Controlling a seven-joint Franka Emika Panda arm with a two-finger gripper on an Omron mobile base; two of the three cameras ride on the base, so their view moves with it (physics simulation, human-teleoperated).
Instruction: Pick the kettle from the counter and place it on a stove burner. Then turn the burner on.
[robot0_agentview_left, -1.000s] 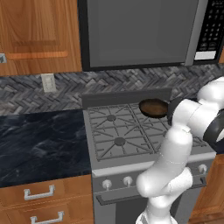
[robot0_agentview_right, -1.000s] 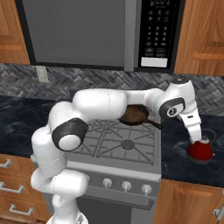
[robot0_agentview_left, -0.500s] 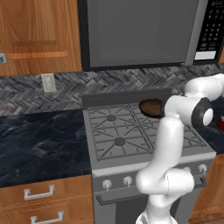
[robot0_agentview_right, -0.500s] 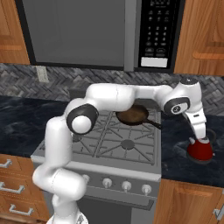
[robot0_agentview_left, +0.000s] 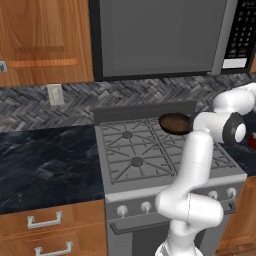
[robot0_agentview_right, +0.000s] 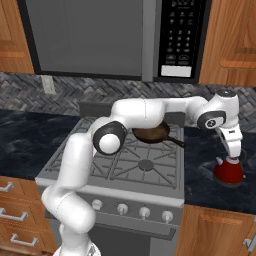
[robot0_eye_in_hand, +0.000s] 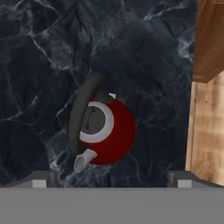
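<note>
The red kettle (robot0_agentview_right: 229, 172) with its silvery lid and dark arched handle stands on the black counter (robot0_agentview_right: 205, 150) to the right of the stove. My gripper (robot0_agentview_right: 234, 154) hangs straight above it, open and apart from it. In the hand view the kettle (robot0_eye_in_hand: 117, 131) lies between the fingertips (robot0_eye_in_hand: 42, 177), its spout toward the bottom left, and my gripper (robot0_eye_in_hand: 111, 178) holds nothing. At the right edge of the left base view a sliver of the kettle (robot0_agentview_left: 252, 142) shows. The front stove burner (robot0_agentview_right: 146, 164) sits bare under its grate.
A brown skillet (robot0_agentview_right: 150, 134) rests on the back right burner, handle pointing toward the kettle. My arm reaches across the stove (robot0_agentview_left: 150, 150) above it. The counter's front edge and wooden cabinet front (robot0_eye_in_hand: 208, 109) lie close beside the kettle. A microwave (robot0_agentview_right: 125, 40) hangs over the stove.
The arm's middle links have swung and stretched out over the stove. The hand has stayed above the kettle with its jaws wide.
</note>
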